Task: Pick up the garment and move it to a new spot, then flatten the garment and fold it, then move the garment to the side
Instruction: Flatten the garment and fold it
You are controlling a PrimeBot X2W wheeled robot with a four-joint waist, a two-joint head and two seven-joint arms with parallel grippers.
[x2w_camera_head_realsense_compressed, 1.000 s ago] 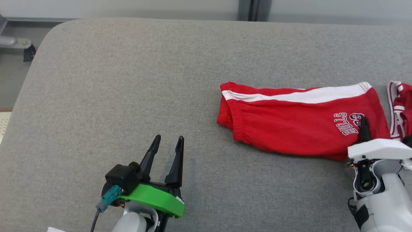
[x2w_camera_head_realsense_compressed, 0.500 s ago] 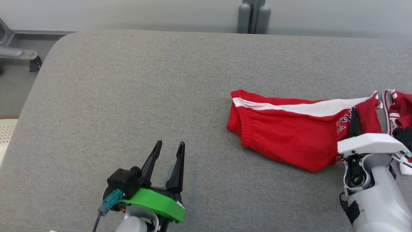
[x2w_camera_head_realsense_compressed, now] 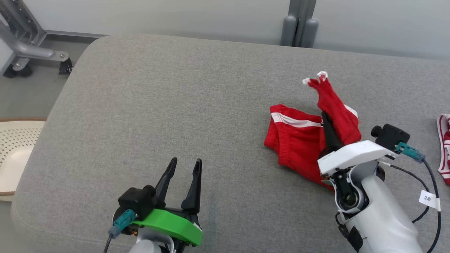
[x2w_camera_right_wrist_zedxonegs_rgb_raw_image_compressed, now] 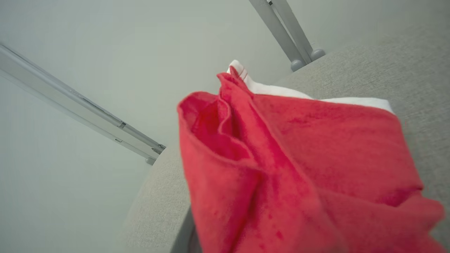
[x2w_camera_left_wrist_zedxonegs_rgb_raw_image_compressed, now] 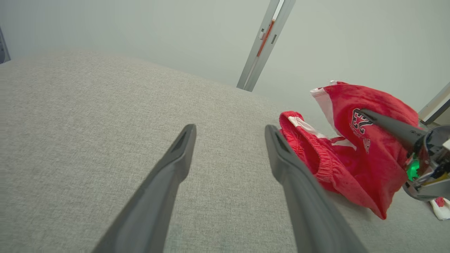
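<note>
The work surface was a grey padded table (x2w_camera_head_realsense_compressed: pixel 168 91) with rounded corners. The red shorts (x2w_camera_head_realsense_compressed: pixel 297 140) lay on its right half, near the right arm. Their waistband end rested bunched on the padding, with a white side stripe facing up. The opposite end stood raised off the surface and folded back over the rest of the garment. A white-trimmed corner pointed upward above it.

The right gripper (x2w_camera_head_realsense_compressed: pixel 325 117) was pinching this raised end. In the head view, one dark finger lay against the cloth and the fabric covered the other. In the left wrist view, the same finger pressed on the printed number on the leg. In the right wrist view, red cloth hung directly in front of the camera and covered the fingers.

The left gripper (x2w_camera_head_realsense_compressed: pixel 186 160) hovered over bare padding at the lower left, well apart from the shorts. Its two fingers were spread, with nothing between them.

A second red-and-white garment (x2w_camera_head_realsense_compressed: pixel 444 147) lay at the right edge of the table, apart from the shorts. A grey post (x2w_camera_head_realsense_compressed: pixel 299 31) stood against the wall behind the table. A metal frame (x2w_camera_head_realsense_compressed: pixel 24 52) stood on the floor at the upper left.
</note>
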